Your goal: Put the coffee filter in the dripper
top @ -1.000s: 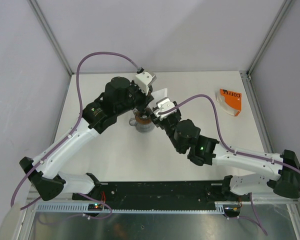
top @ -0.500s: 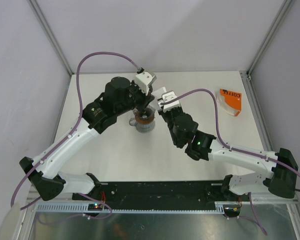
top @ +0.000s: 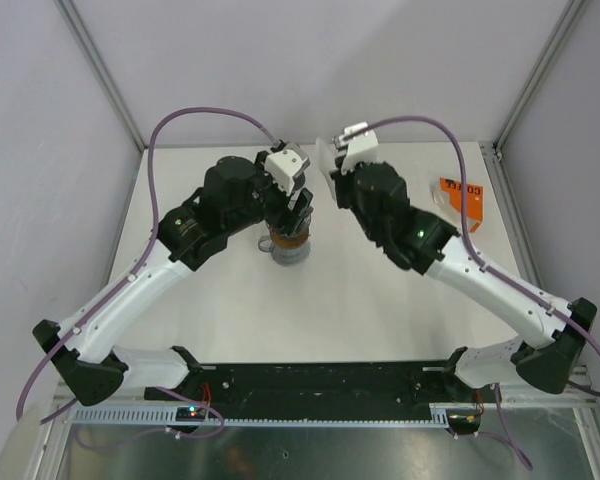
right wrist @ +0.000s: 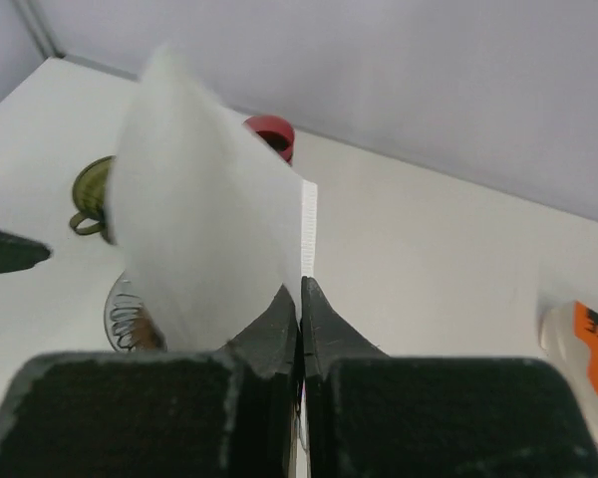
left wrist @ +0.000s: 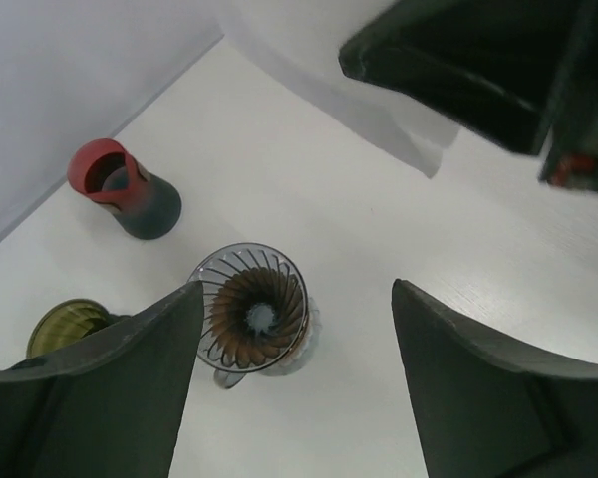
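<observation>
A white paper coffee filter (right wrist: 201,234) stands upright in my right gripper (right wrist: 301,291), which is shut on its seamed edge. From above the filter (top: 323,160) hangs in the air at the back of the table, up and right of the dripper (top: 288,243). The dripper (left wrist: 255,317) is clear ribbed glass with a brown inside and nothing in it. My left gripper (left wrist: 297,291) hovers above it, open, with nothing between its fingers; the dripper shows beside the left finger (left wrist: 100,398). The filter (left wrist: 379,115) also shows at the top of the left wrist view.
A red-topped dark container (left wrist: 122,187) and an olive green cup (left wrist: 65,324) stand on the white table (top: 380,300) near the dripper. An orange coffee pack (top: 460,203) lies at the right back. Grey walls and metal frame posts close the back and sides.
My left gripper opened and let go of the filter. My right gripper shut on the filter and carried it up and back, away from the dripper.
</observation>
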Robot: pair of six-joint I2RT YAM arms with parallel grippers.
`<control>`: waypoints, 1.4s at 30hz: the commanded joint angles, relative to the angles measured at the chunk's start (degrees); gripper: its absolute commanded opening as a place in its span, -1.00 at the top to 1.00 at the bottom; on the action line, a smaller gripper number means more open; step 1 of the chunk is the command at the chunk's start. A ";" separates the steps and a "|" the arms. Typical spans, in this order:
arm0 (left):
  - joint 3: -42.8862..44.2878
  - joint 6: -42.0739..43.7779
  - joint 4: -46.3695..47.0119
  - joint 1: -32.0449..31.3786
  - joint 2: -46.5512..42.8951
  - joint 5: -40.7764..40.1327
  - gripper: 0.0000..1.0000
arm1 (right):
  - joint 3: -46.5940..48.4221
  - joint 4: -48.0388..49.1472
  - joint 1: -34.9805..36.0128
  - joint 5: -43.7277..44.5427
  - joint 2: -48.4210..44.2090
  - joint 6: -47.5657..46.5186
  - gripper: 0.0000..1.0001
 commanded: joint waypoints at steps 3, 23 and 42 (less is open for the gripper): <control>4.10 3.87 -3.11 2.77 -5.49 -4.95 -0.73 | 15.79 -25.57 -9.27 -25.09 8.90 12.68 1.00; 1.03 -15.12 -5.41 24.00 0.80 13.04 -0.71 | 52.69 -52.18 -9.60 -40.25 42.80 11.69 1.00; -3.96 -17.81 -3.72 25.21 9.63 15.52 -0.50 | 52.06 -48.49 -8.89 -40.22 49.22 12.32 1.00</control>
